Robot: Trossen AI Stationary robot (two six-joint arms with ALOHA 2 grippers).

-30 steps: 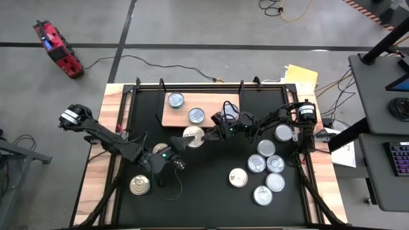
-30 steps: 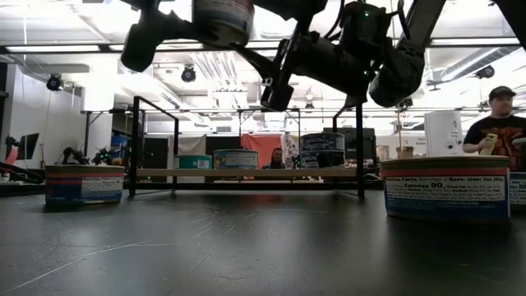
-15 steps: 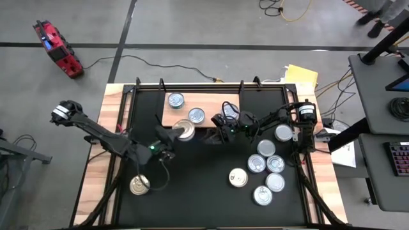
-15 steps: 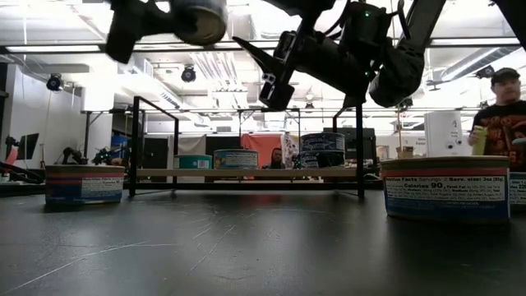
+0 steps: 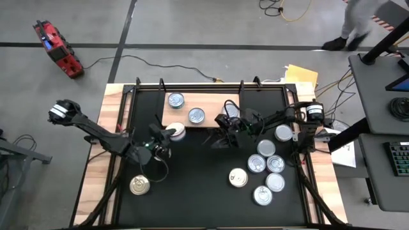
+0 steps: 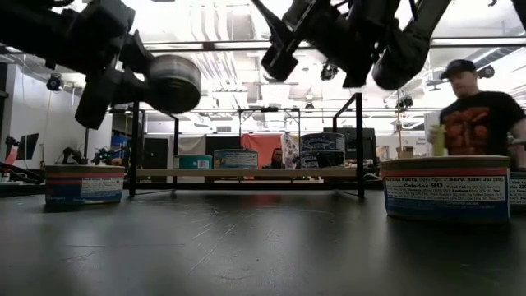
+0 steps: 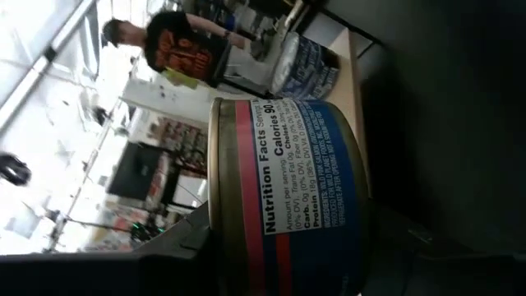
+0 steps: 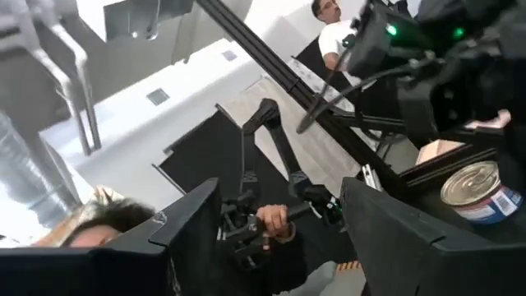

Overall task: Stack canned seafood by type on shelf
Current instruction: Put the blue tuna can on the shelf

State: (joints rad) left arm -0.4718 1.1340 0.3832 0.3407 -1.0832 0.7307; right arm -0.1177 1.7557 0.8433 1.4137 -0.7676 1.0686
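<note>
L gripper (image 5: 167,136), clamped on a gold-topped can (image 5: 174,130), has swung it from mid-table to the shelf (image 5: 211,110) front-left corner, so placement looks imminent. R gripper (image 5: 220,136), empty, has drifted off the board edge, fingers half-open and narrowing. Count: 2 silver cans (image 5: 176,100) on shelf, 1 carried, 1 gold near-left (image 5: 139,185), 7 loose (image 5: 266,165) at right.
</note>
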